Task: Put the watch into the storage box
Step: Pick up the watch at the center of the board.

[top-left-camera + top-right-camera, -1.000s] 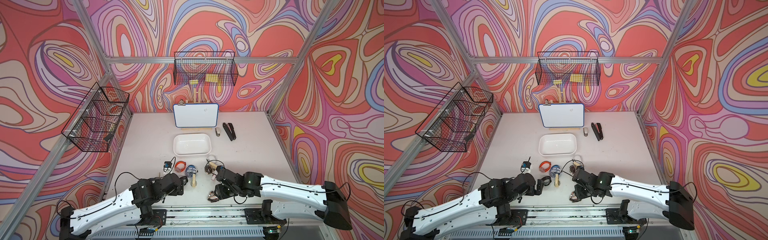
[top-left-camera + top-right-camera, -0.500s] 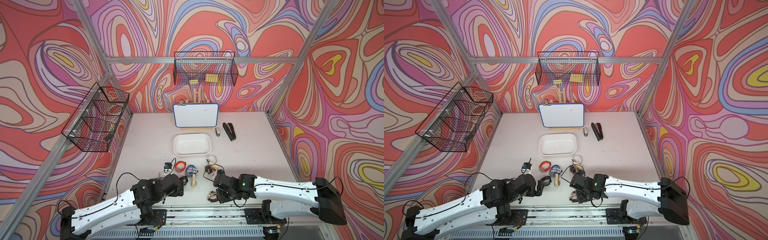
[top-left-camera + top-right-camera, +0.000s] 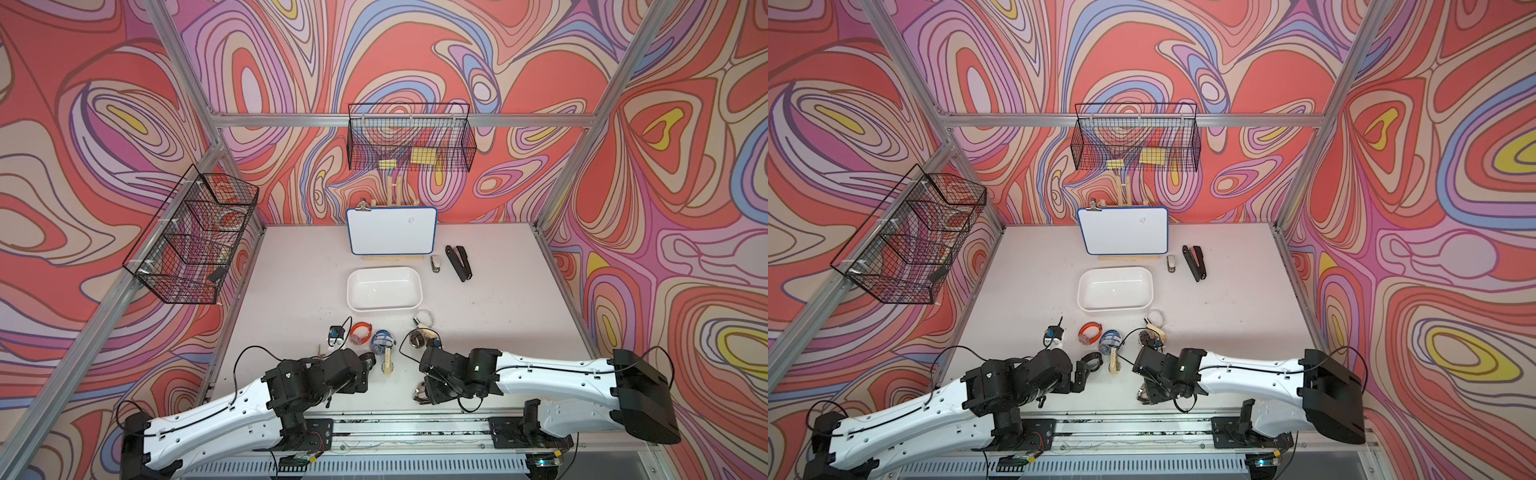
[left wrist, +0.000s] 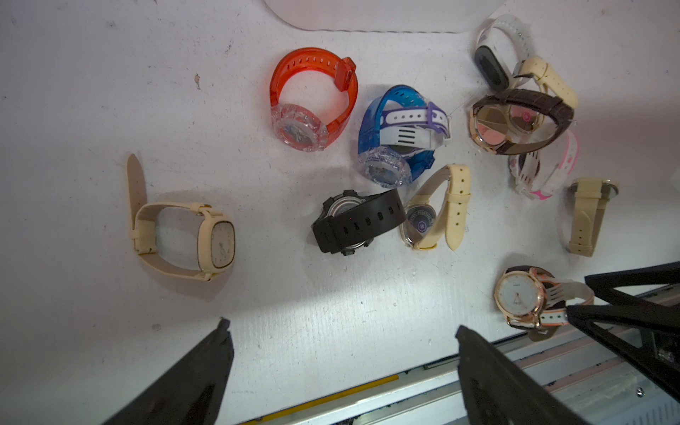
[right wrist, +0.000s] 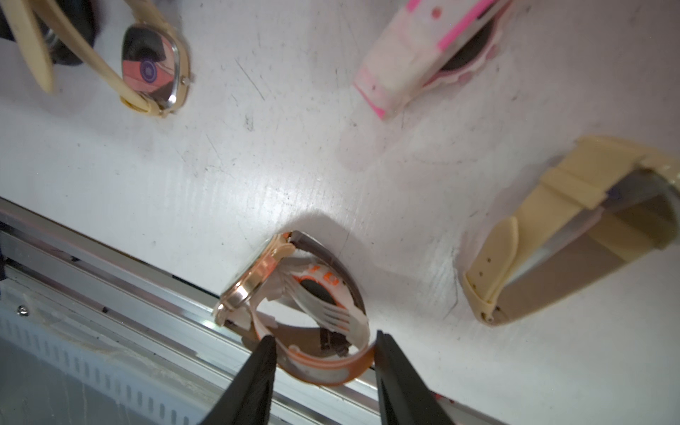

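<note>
Right arm has sunk lower and stretched flatter over the last second. The right gripper (image 5: 323,337) stays over the rose-gold watch (image 5: 257,279), low and centre in both top views, beside the front rail.

Right wrist view: jaws half-closed astride the orange-and-white strap loop, both fingers touching it. The watch rests on the worktop (image 3: 291,299), not lifted.

Left gripper (image 4: 342,327) unchanged: jaws wide, holding nothing, near the black watch (image 4: 357,220).

Storage box (image 3: 384,291) sits mid-frame, empty, well apart from the watch.

Judgement: the pick is at the closing stage. Lift and carry up-frame to the box remain. The thin strap may slip.
</note>
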Controlling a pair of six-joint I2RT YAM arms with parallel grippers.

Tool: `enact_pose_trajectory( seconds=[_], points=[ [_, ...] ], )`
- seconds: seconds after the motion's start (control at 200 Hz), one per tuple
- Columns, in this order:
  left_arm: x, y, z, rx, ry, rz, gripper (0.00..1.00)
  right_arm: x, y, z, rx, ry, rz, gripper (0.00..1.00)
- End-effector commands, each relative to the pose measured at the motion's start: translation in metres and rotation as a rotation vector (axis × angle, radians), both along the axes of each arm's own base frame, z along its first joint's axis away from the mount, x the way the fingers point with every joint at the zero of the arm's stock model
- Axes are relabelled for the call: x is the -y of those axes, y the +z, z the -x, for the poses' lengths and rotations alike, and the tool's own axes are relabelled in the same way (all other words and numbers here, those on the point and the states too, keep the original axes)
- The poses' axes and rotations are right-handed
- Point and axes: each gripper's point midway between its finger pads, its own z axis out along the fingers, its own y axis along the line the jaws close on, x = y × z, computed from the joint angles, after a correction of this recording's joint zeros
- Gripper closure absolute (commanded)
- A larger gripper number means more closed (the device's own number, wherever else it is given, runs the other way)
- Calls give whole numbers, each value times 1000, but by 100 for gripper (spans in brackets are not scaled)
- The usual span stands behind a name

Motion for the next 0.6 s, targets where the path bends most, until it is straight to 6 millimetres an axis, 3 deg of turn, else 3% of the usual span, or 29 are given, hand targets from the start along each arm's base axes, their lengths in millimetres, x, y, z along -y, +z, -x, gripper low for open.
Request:
enact_pose_trajectory(
  seconds=[0.0,0.27,0.361,0.596],
  points=[
    [-1,-1,0,8,2,-3,0,-1,-8,0,6,8,9,58],
    [-3,-1,-2,14,7,-17,0,-7,-6,-14,58,-8,33,97],
    [-4,-2,-2,15,8,-21,0,-7,2,-23,94,-27,37,100],
    [-6,-1,-3,21,12,-29,0,-11,47,-41,194,-40,-27,100]
  ],
)
